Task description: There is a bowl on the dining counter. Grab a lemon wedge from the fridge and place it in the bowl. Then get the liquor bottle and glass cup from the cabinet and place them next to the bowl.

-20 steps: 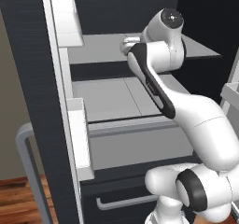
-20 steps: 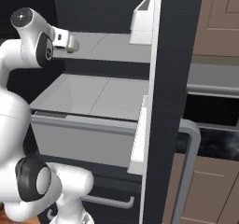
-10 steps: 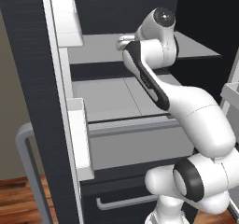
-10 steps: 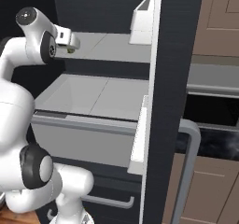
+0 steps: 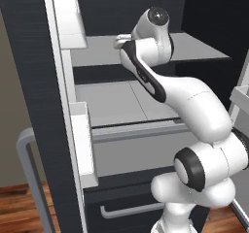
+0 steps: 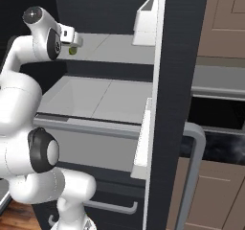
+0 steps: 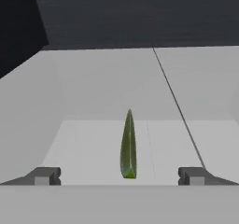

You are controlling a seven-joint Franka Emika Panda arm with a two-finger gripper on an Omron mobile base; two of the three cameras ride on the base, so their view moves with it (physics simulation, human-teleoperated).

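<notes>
A thin green lemon wedge (image 7: 128, 146) stands on edge on the fridge's grey upper shelf (image 7: 93, 92). It lies just ahead of my gripper (image 7: 119, 175), midway between the two dark fingertips (image 7: 44, 175), which stand wide apart and touch nothing. From the right base view the lemon wedge (image 6: 73, 51) is a small green spot right under the gripper (image 6: 72, 40). The left base view has the gripper (image 5: 120, 41) reaching in over the upper shelf (image 5: 97, 52). My gripper is open and holds nothing.
The fridge is open. A grey drawer (image 5: 116, 101) sits below the upper shelf. White door bins (image 5: 68, 18) (image 6: 146, 20) hang on the two open doors. The dark right door (image 6: 172, 104) carries a grey handle (image 6: 191, 176). Wooden cabinets (image 6: 225, 23) stand at the right.
The arm has swung and the hand has reached a little deeper over the upper shelf toward the wedge. The jaws have stayed wide open.
</notes>
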